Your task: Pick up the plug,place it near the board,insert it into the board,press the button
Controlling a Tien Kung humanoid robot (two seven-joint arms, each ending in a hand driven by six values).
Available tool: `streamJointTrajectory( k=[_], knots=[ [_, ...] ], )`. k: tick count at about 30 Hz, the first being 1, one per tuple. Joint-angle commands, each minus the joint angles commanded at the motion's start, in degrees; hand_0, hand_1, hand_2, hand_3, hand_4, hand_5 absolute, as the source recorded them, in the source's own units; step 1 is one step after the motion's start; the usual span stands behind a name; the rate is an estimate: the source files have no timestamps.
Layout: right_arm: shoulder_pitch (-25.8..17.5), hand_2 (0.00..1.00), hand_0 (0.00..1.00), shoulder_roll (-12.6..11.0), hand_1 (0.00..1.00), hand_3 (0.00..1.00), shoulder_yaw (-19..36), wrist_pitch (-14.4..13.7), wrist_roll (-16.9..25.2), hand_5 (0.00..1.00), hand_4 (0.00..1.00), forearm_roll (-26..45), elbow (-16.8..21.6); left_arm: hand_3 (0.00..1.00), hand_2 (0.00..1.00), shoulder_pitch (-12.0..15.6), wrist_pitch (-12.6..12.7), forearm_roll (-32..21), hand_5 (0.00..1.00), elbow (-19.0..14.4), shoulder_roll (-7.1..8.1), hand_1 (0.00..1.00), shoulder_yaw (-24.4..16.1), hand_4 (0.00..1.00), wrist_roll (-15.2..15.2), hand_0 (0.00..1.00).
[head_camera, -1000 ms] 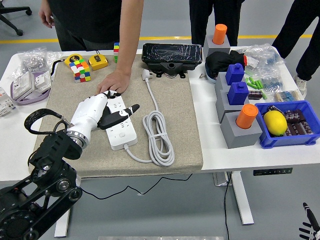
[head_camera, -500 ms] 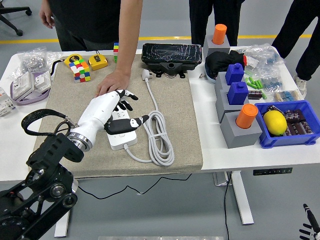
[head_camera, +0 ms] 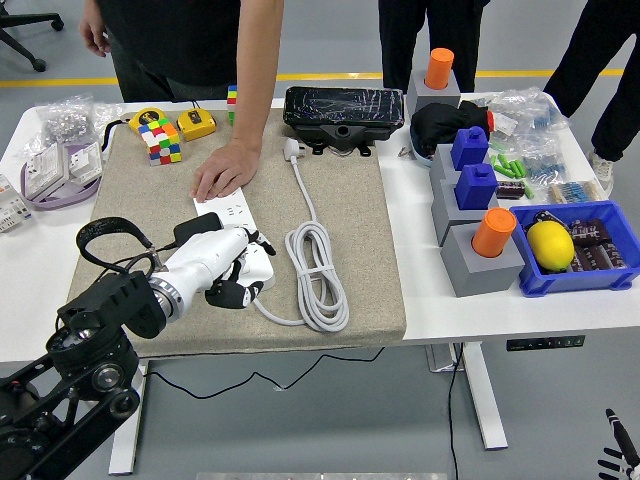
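My left hand (head_camera: 228, 268) has pulled back and dropped onto the near end of the power strip (head_camera: 236, 240); half a second ago it lay further up the strip. Fingers curled down over the strip, holding nothing. The strip's own plug lies untouched at the mat's far edge, cable (head_camera: 316, 270) coiled beside the strip. Person's hand (head_camera: 224, 172) pins the strip's far end. Looks like button press, with the black plug already inserted.
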Motion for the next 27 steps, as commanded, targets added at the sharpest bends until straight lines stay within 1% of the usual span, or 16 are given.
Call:
streamJointTrajectory(
  k=[4,5,8,12,16,18,22,23,27],
  knots=[
    [0.1,0.750,0.800,0.0,0.763,0.811,-0.1,-0.1,0.0,0.998,0.998,0.1,0.0,0.803,0.129,-0.3,0.3,2.1,0.002,0.0,-0.27,0.029,0.2,0.632,-0.7,0.179],
    [0.1,0.749,0.799,0.0,0.762,0.810,-0.1,-0.1,0.0,0.998,0.998,0.0,0.0,0.876,0.130,-0.3,0.3,2.4,0.002,0.0,-0.34,0.030,0.2,0.622,-0.8,0.180],
    [0.0,0.749,0.799,0.0,0.762,0.810,-0.2,-0.1,-0.1,0.998,0.998,0.1,0.0,0.876,0.130,-0.2,0.1,3.2,0.002,1.2,-0.54,0.030,0.3,0.622,-0.8,0.180],
    [-0.1,0.749,0.799,0.0,0.762,0.810,0.1,-0.2,-0.1,0.998,0.998,-0.2,0.0,0.872,0.132,-0.3,-0.1,3.5,0.002,4.8,-0.93,0.032,0.4,0.612,-1.3,0.183],
    [0.1,0.749,0.799,0.0,0.762,0.810,0.3,-0.2,-0.1,0.998,0.998,-0.3,0.0,0.872,0.132,-0.2,-0.2,3.7,0.002,6.8,-1.10,0.032,0.4,0.612,-1.4,0.183],
    [0.1,0.749,0.799,0.0,0.763,0.810,0.1,-0.1,-0.1,0.998,0.998,-0.1,0.0,0.862,0.132,-0.2,-0.4,3.5,0.002,7.5,-1.09,0.035,0.4,0.618,-1.5,0.183],
    [0.1,0.749,0.799,0.0,0.763,0.810,0.2,-0.1,-0.1,0.998,0.998,-0.2,0.0,0.862,0.132,-0.3,-0.6,3.7,0.002,7.8,-1.06,0.035,0.2,0.618,-1.6,0.183],
    [0.1,0.749,0.798,0.0,0.763,0.810,0.2,-0.1,-0.1,0.998,0.998,-0.2,0.0,0.777,0.133,-0.3,-0.8,3.7,0.002,7.9,-1.06,0.030,0.2,0.610,-1.5,0.179],
    [0.2,0.749,0.798,0.0,0.763,0.810,0.1,-0.2,0.0,0.998,0.998,0.0,0.0,0.777,0.133,-0.2,-1.9,3.6,0.002,8.2,-1.00,0.030,0.0,0.610,-1.3,0.179]
  ],
)
